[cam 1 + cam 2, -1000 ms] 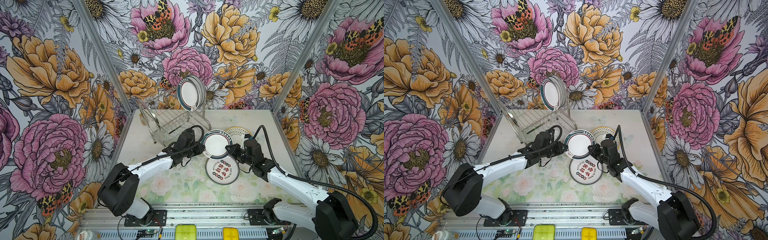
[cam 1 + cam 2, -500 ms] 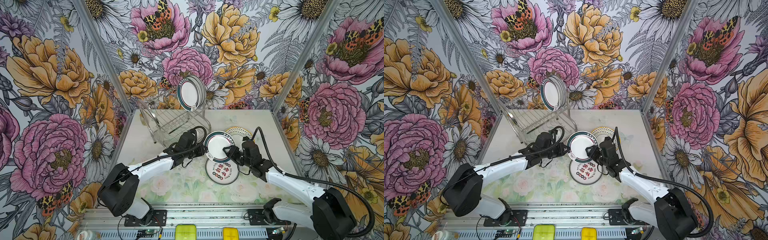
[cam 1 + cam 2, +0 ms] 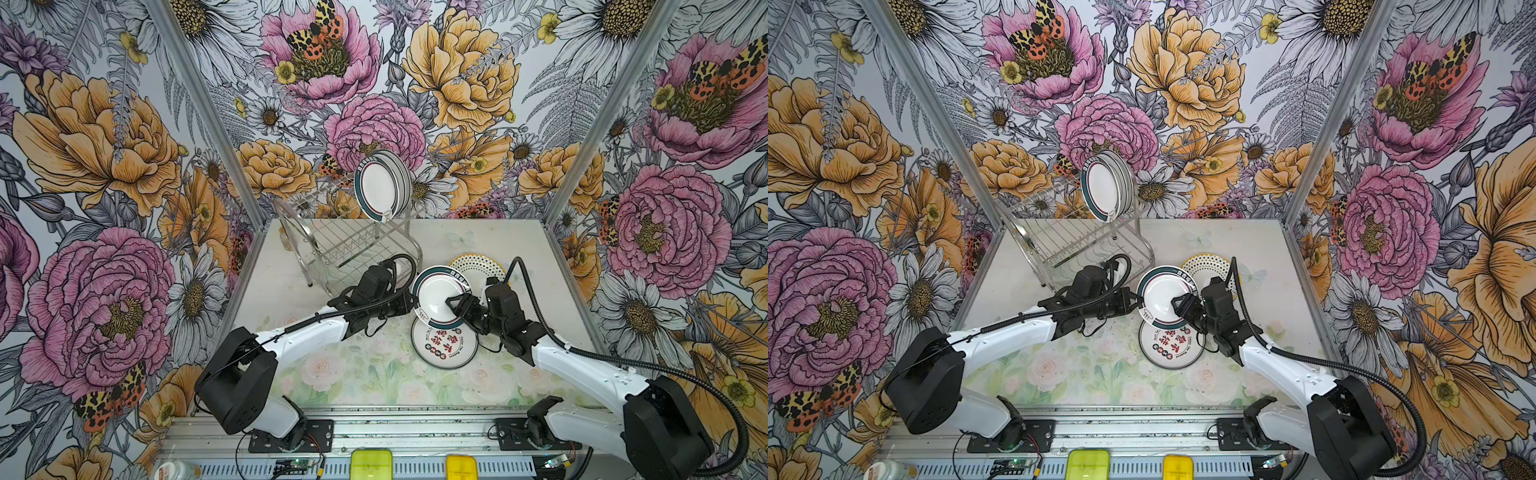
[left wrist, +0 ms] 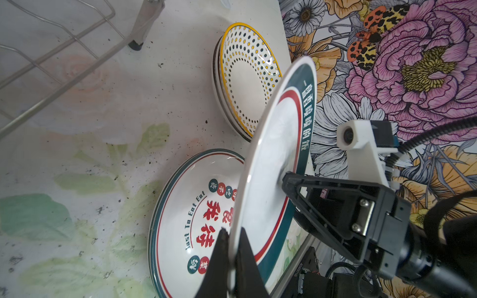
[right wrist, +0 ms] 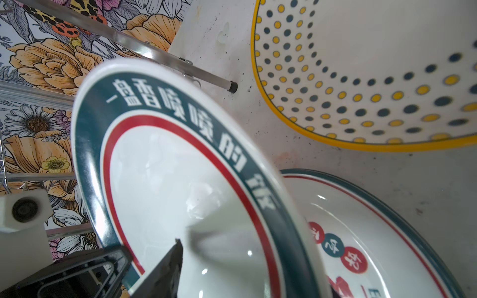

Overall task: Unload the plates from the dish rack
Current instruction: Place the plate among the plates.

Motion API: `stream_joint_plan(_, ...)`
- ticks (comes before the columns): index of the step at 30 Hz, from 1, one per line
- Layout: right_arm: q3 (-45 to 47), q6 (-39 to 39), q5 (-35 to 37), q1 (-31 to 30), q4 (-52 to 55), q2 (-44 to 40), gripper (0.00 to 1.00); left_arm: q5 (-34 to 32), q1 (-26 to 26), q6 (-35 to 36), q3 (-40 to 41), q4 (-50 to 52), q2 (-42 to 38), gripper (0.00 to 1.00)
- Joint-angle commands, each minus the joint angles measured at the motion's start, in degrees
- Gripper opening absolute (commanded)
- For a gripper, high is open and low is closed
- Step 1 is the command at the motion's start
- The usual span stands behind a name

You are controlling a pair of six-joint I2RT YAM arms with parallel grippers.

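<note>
Moved: right gripper [image 3: 457,306] jaws have spread, straddling round white teal-banded ceramic plate [image 3: 434,295], at 4 o'clock off steel wire dish rack [image 3: 353,245].
Left gripper [image 4: 232,233]: clamped on its 9 o'clock rim.
Risk: single-edge pinch; the plate could pivot and hit red-lettered plate [image 3: 444,345] at 6 o'clock.

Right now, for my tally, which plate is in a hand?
The teal-rimmed plate tilted on edge in the left hand; the others lie on the table or stand in the rack.

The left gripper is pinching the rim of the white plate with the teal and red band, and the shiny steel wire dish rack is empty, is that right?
Not quite. The shiny steel wire dish rack is not empty: a row of white plates stands upright on its upper tier, as both top views show. The left gripper does pinch the rim of the teal-and-red banded white plate.
</note>
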State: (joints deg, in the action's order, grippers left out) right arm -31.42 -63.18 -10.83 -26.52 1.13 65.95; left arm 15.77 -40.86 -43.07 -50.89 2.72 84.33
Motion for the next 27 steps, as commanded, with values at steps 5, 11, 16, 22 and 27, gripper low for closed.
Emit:
stream_joint_plan(5, 1.7, 0.2, -0.1, 2.3, -2.0, -3.3, 0.67, 1.1, -0.7, 1.7, 1.4, 1.6, -3.3, 0.00)
stream_joint_plan(11, 3.8, 0.8, -0.3, 5.7, 0.1, -5.7, 0.68, 1.6, -0.9, 1.0, 2.3, 2.3, -4.2, 0.00)
stream_joint_plan(16, 5.3, 1.8, -0.9, 9.3, 1.8, -6.9, 0.68, 1.9, -1.3, 0.0, 5.0, 2.3, -5.5, 0.00)
stream_joint_plan(22, 5.4, 2.9, -2.6, 12.8, 2.6, -8.2, 0.69, 1.6, -2.6, -1.4, 7.8, 1.0, -6.2, 0.00)
stream_joint_plan(27, 4.2, 4.9, -2.2, 14.0, 4.7, -9.5, 0.69, 1.5, -3.9, -2.9, 8.7, -0.8, -4.9, 0.00)
